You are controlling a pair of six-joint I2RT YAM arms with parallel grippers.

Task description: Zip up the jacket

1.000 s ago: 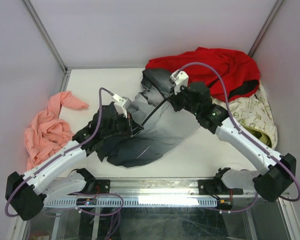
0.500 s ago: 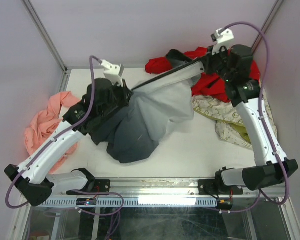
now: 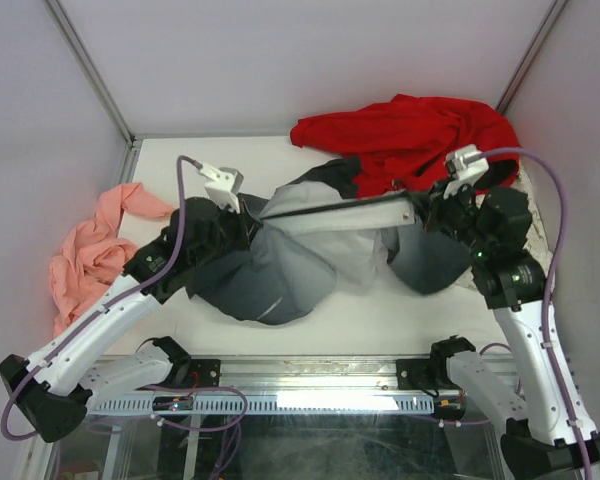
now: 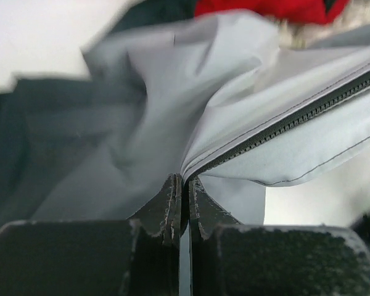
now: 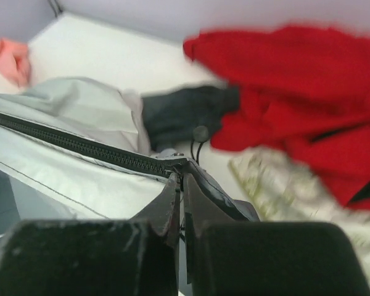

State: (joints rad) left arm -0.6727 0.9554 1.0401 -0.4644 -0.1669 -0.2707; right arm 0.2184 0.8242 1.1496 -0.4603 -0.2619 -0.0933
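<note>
The jacket (image 3: 300, 265), light grey and dark charcoal, hangs stretched between both arms over the table's middle. Its dark zipper (image 3: 340, 208) runs taut as a nearly level line from one gripper to the other. My left gripper (image 3: 246, 214) is shut on the zipper's edge at its left end; in the left wrist view the fabric enters the closed left gripper (image 4: 184, 185) and the zipper (image 4: 296, 120) leads off to the right. My right gripper (image 3: 426, 208) is shut at the other end; in the right wrist view the right gripper (image 5: 180, 179) pinches the zipper (image 5: 80, 145) at its slider.
A red garment (image 3: 410, 135) lies at the back right, just behind the right gripper, with a cream patterned cloth (image 5: 277, 179) beside it. A pink cloth (image 3: 90, 255) is bunched at the left edge. Grey walls close the back and both sides.
The two grippers have drawn apart, pulling the zipper taut. The right arm swung up to the back right, then came down and nearer. The left gripper rose.
</note>
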